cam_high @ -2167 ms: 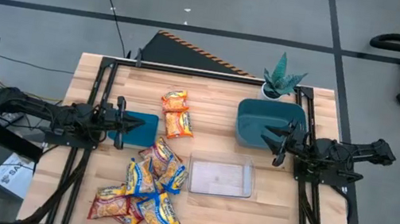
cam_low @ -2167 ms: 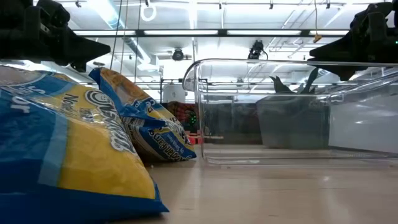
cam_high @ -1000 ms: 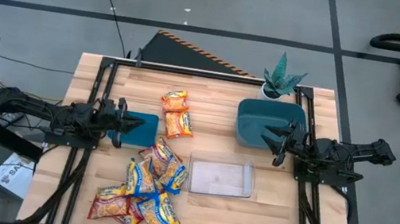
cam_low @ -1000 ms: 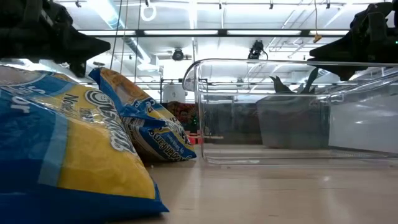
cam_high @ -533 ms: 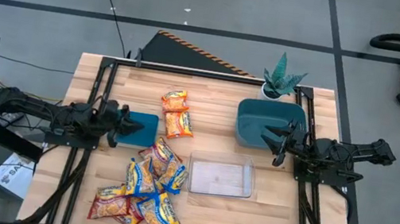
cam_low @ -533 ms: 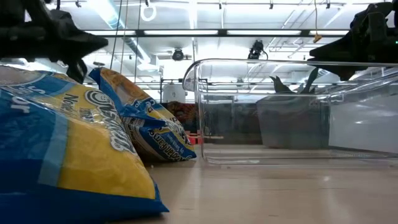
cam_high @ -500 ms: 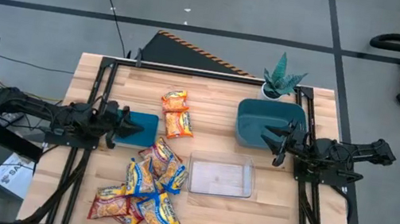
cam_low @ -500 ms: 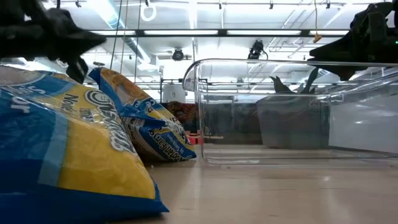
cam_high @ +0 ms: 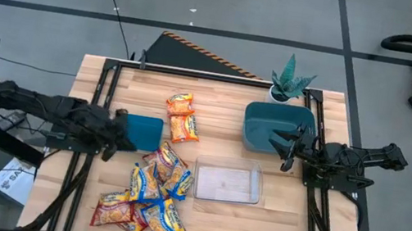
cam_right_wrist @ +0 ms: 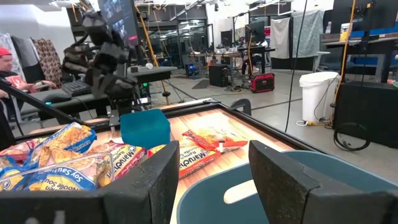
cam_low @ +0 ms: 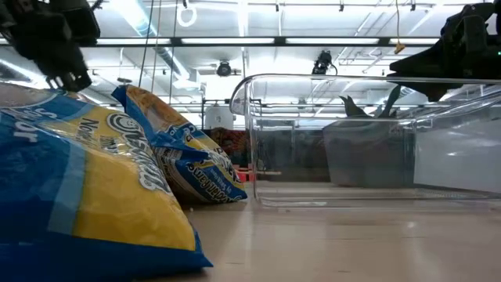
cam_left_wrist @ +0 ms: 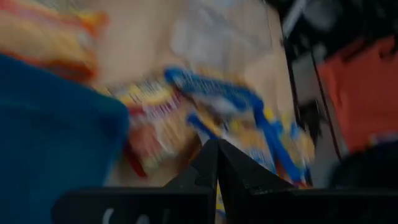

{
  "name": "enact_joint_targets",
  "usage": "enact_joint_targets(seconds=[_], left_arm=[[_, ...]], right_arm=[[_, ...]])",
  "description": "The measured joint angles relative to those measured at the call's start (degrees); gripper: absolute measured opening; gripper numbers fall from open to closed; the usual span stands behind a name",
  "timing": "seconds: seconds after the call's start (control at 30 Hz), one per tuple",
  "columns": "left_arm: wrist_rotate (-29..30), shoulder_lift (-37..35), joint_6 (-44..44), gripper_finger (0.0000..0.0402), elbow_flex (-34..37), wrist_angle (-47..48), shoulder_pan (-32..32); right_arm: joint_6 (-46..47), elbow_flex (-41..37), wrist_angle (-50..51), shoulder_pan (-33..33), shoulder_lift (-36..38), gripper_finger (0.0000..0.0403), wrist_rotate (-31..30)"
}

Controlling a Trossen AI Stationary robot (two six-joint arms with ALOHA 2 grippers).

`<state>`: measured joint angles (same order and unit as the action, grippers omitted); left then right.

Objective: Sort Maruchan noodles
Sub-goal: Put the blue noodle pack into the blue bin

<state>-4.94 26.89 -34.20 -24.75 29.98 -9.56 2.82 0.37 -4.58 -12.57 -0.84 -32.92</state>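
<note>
Several Maruchan noodles packets (cam_high: pixel 148 193) lie in a loose pile on the near left of the table, leaning on one another; two orange ones (cam_high: pixel 181 117) lie flat farther back. My left gripper (cam_high: pixel 117 140) is shut and holds nothing. It hangs tipped downward at the left edge of a small blue box (cam_high: pixel 143 132); in its wrist view (cam_left_wrist: pixel 216 152) it looks onto the pile (cam_left_wrist: pixel 224 118). My right gripper (cam_high: pixel 282 148) stands part open and level over the teal bin (cam_high: pixel 265 117).
A clear plastic tub (cam_high: pixel 227 181) stands near the table's middle, right of the pile. A potted plant (cam_high: pixel 289 80) stands at the far edge behind the teal bin. Metal frame rails run along both table sides. A person (cam_right_wrist: pixel 7 68) sits beyond the table.
My left gripper has moved toward the table's near side, sunk a little, tipped from roughly level to pointing down and rolled a little, staying shut. The packets and containers have kept their places.
</note>
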Motion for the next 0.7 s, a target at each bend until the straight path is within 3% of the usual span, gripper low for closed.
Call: enact_joint_targets(seconds=[0.27, 0.43, 0.57, 0.7], left_arm=[[-5.9, 9.2, -4.6, 0.0031, 0.0, -1.7, -5.1], [-5.4, 12.5, -9.5, 0.0096, -0.1, -9.9, -7.2], [-5.2, 14.4, -12.1, 0.0153, -0.1, -10.9, -8.6], [-0.1, 16.3, -18.2, 0.0168, -0.7, -10.7, -11.8]], right_arm=[[0.0, 0.0, 0.0, 0.0, 0.0, 0.0199, 0.0], [0.0, 0.0, 0.0, 0.0, 0.0, 0.0199, 0.0], [0.0, 0.0, 0.0, 0.0, 0.0, 0.0199, 0.0], [0.0, 0.0, 0.0, 0.0, 0.0, 0.0199, 0.0]])
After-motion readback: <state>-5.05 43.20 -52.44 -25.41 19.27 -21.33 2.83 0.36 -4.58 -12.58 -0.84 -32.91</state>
